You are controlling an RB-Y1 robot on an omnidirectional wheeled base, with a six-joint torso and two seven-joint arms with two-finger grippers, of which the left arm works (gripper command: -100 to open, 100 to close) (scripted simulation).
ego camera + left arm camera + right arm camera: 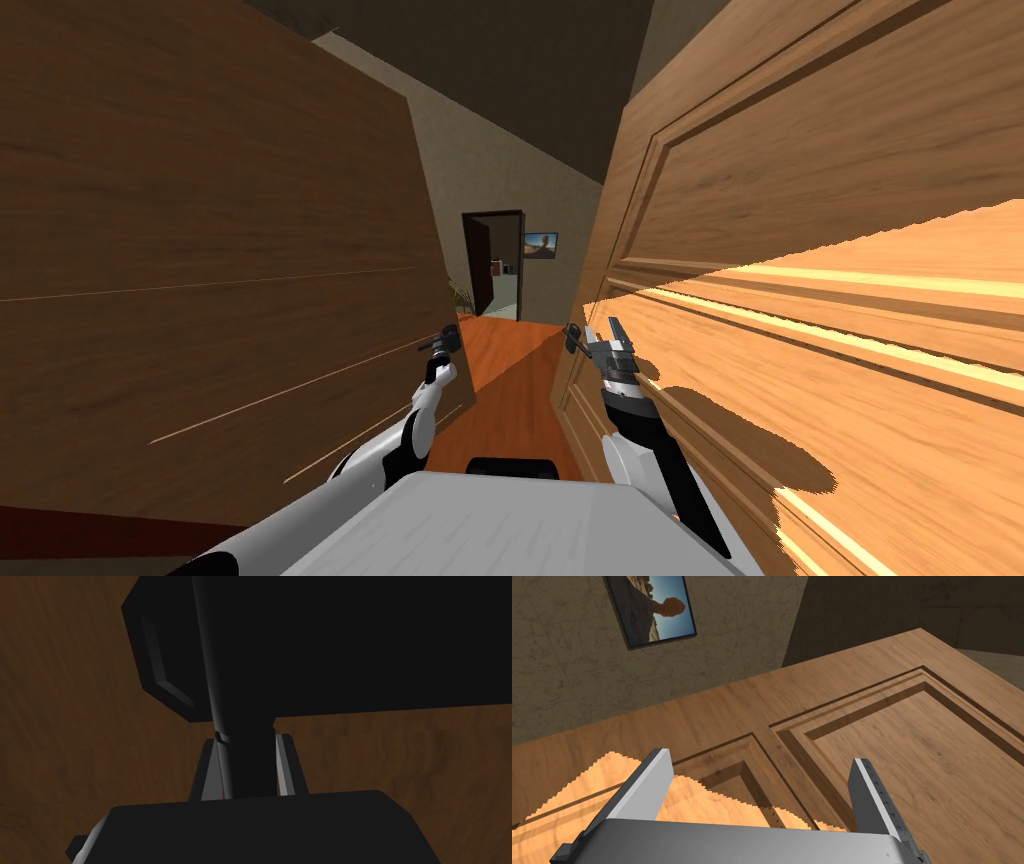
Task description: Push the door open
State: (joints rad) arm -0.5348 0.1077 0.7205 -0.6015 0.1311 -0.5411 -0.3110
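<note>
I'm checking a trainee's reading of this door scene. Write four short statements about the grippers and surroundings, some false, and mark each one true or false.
1. The left gripper has its fingers shut on the black handle of the dark brown door. True.
2. The right gripper is gripping something. False: its fingers stand open and empty, facing the light panelled door.
3. A framed picture hangs on the far wall. True.
4. The floor between the two doors is grey. False: it is orange-brown.
</note>
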